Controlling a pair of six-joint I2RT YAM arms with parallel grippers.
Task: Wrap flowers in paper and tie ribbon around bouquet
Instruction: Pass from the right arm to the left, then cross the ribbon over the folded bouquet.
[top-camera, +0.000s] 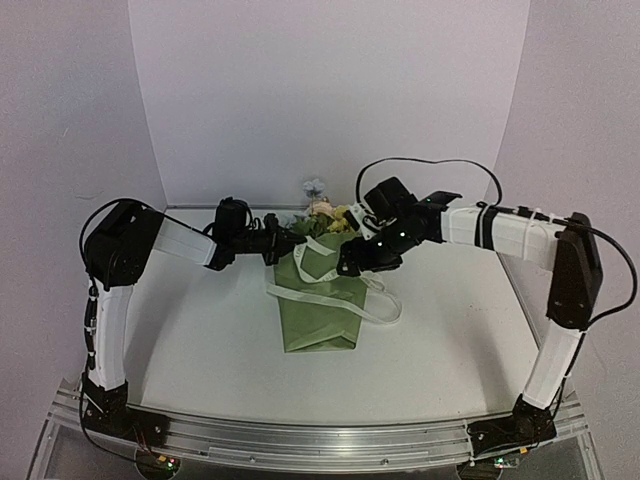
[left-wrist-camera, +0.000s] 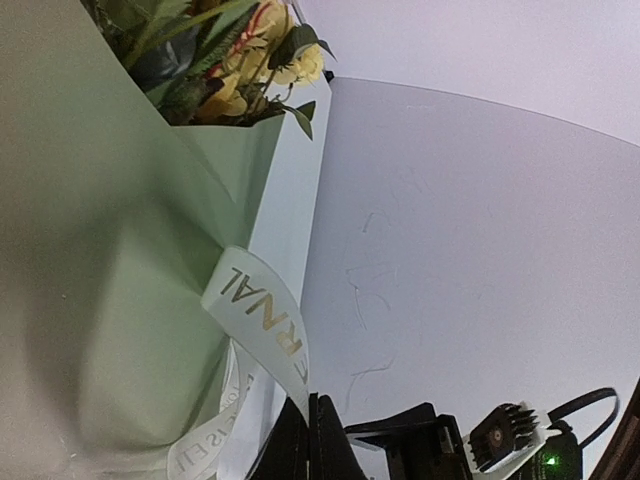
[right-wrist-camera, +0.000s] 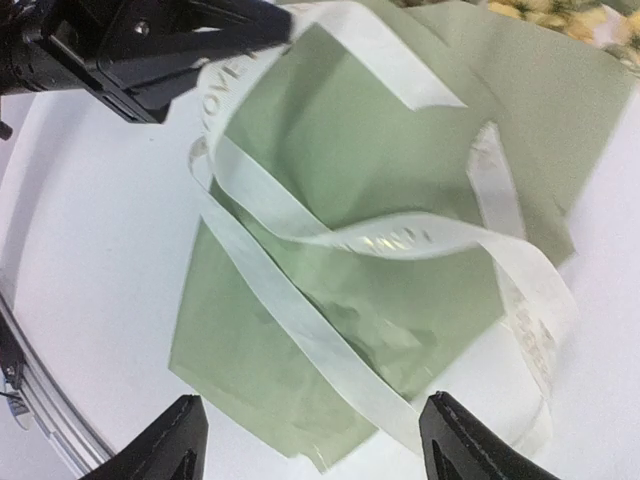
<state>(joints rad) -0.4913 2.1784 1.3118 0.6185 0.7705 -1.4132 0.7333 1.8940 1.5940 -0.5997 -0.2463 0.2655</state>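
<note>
The bouquet lies on the white table (top-camera: 200, 340), wrapped in olive-green paper (top-camera: 320, 315) with its flowers (top-camera: 330, 214) pointing to the back wall. A cream ribbon (top-camera: 335, 290) with printed letters loops loosely over the paper. My left gripper (top-camera: 292, 241) is shut on one end of the ribbon (left-wrist-camera: 255, 305) beside the paper's upper left edge; the left wrist view shows the strip pinched between the closed fingers (left-wrist-camera: 325, 440). My right gripper (right-wrist-camera: 310, 450) hangs open above the upper right part of the paper (right-wrist-camera: 330, 150), with the ribbon (right-wrist-camera: 400, 235) running slack beneath it. Yellow blooms (left-wrist-camera: 250, 60) poke from the paper's mouth.
White walls close in the back and both sides. A metal rail (top-camera: 320, 438) runs along the near edge where both arm bases stand. The left gripper (right-wrist-camera: 285, 22) shows at the top left of the right wrist view, close to the right arm.
</note>
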